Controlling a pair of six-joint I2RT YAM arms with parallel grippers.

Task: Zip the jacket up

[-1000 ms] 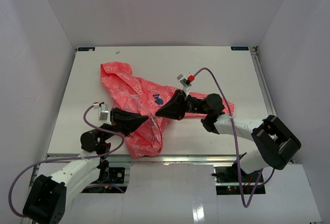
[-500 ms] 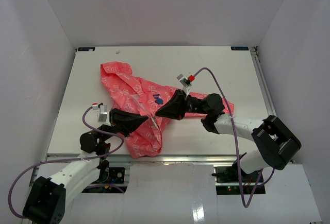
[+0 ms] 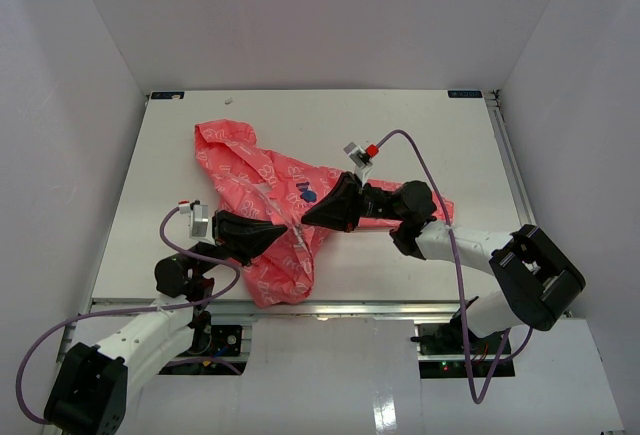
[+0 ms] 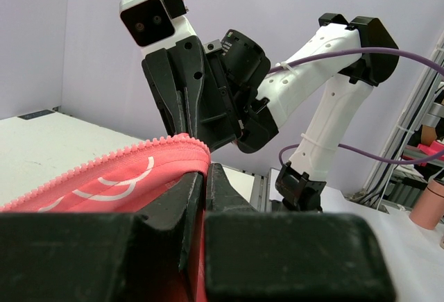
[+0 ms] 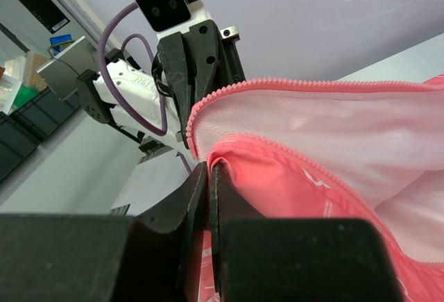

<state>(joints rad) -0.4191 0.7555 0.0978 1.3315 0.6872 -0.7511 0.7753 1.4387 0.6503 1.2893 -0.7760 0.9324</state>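
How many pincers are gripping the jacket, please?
2. The left pincer is shut on the jacket's zipper edge; the right pincer is shut on a facing zipper edge, just beside it.

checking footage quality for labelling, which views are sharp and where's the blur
Top external view: sharp, evenly lit, no harsh shadows around the coral-pink thin-fabric hooded jacket on the white table. Left wrist view: the black fingers fill the foreground dark and blurred, zipper teeth crisp. Right wrist view: fingers equally blurred, the pale lining brightly lit.
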